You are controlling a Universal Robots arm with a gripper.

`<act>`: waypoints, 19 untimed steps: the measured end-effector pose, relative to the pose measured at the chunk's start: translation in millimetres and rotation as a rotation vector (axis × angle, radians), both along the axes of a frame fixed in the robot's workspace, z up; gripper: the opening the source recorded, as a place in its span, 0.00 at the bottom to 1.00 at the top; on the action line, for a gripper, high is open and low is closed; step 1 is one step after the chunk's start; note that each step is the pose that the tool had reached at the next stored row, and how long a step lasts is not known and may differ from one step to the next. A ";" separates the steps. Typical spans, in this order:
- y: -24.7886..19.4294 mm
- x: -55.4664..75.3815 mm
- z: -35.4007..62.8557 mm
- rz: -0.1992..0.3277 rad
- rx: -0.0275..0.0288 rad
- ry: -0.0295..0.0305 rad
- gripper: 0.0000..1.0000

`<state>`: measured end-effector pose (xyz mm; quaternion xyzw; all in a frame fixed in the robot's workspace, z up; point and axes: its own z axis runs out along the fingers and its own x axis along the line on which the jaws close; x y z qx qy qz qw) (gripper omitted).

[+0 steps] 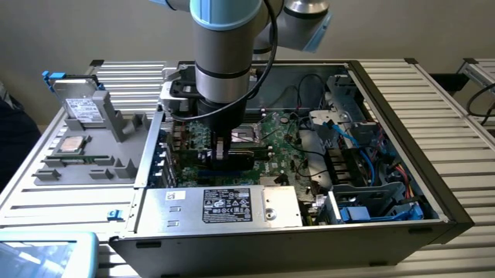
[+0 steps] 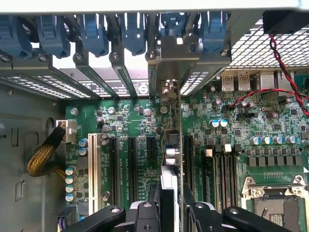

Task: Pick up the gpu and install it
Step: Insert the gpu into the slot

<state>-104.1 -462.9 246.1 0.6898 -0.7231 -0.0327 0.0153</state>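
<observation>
Gripping the graphics card (image 2: 170, 181) by its upper edge in my hand (image 2: 170, 215); I judge it light, stiff, fragile, so edges only.

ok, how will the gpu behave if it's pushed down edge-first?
Probably stiff edge-on: the gpu stands straight in the claw. Thin board, so sideways pushes would likely flex it. Seems light, since it looks slim throughout.

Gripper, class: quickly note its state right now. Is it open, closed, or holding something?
Gripper: closed on the gpu, which stands on edge at the motherboard slots.
</observation>
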 end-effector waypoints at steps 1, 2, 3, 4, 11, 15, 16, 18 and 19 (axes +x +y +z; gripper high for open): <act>0.0 0.0 0.0 0.000 0.0000 0.0000 0.28; 0.0 0.0 0.0 0.000 0.0000 0.0000 0.28; 0.0 0.0 0.0 0.000 0.0000 0.0000 0.28; 0.0 0.0 0.0 0.000 0.0000 0.0000 0.28; -0.7 0.0 -0.1 0.000 -0.0118 0.0000 0.28; -0.7 0.0 -0.2 0.000 -0.0227 0.0001 0.28; -0.7 0.0 -0.2 0.000 -0.0225 0.0000 0.28; -0.7 0.0 -0.2 0.000 -0.0218 -0.0001 0.28; -0.7 0.2 -0.2 0.000 -0.0216 -0.0001 0.28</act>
